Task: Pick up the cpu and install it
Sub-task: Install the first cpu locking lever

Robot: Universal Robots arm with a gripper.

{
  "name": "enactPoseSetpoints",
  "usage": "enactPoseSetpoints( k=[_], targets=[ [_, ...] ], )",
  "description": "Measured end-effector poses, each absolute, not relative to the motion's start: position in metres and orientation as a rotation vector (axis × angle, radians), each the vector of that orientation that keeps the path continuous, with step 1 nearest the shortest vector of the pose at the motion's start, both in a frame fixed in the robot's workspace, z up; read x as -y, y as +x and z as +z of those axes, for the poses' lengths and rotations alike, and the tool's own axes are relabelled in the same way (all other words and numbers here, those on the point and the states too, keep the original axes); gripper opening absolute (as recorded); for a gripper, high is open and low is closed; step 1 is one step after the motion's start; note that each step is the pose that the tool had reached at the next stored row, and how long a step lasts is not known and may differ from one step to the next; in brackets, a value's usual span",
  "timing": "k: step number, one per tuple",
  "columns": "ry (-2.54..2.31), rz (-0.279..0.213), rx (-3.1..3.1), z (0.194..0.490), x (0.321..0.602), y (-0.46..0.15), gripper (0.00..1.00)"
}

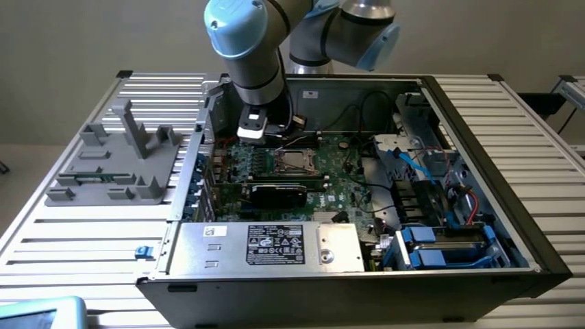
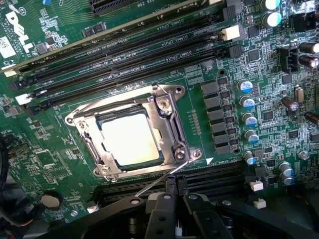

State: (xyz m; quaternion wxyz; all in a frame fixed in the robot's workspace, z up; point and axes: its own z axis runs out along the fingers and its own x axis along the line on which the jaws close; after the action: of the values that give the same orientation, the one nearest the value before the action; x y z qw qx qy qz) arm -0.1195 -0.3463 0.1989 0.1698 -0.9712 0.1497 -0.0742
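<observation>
Wrist view, nearest first: gripper (image 2: 175, 185) has its black fingers (image 2: 168, 184) pressed together, with nothing pinched between them. The tips sit right at the thin wire lever (image 2: 160, 181), above a row of memory slots (image 2: 219, 174). Can't tell whether they actually touch the wire.

Just past that, the cpu (image 2: 130, 138) lies flat in the socket (image 2: 170, 119), silver top up, with the metal frame around all four sides. Blue-topped capacitors (image 2: 247, 102) run in a line off one side of the socket. Beyond it are the long black DIMM slots (image 2: 124, 55).

Exterior view, front to back: the PC case (image 1: 347, 295) lies open on a slatted aluminium table (image 1: 82, 247). Closest is the silver power supply cover (image 1: 338, 247) with its label. Behind it is a black expansion card (image 1: 277, 193), then the socket mid-board.

The arm (image 1: 251, 55) reaches in from the back over the case's rear wall. Its last link is roughly vertical, with the tool pointing down at a slight tilt at the motherboard (image 1: 343, 188), just beside the socket on the exterior view's left.

Blue drive bays (image 1: 439, 243) are on the exterior view's right. A grey fixture (image 1: 114, 161) sits on the table to the exterior view's left of the case, well apart from the gripper.
</observation>
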Motion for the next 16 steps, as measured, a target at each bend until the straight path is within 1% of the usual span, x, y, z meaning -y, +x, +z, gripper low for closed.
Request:
enactPoseSetpoints(
  k=[16],
  targets=[
    [-2.754,-0.211,-0.459,0.1985,0.3454,-0.1196,0.12]
  ],
)
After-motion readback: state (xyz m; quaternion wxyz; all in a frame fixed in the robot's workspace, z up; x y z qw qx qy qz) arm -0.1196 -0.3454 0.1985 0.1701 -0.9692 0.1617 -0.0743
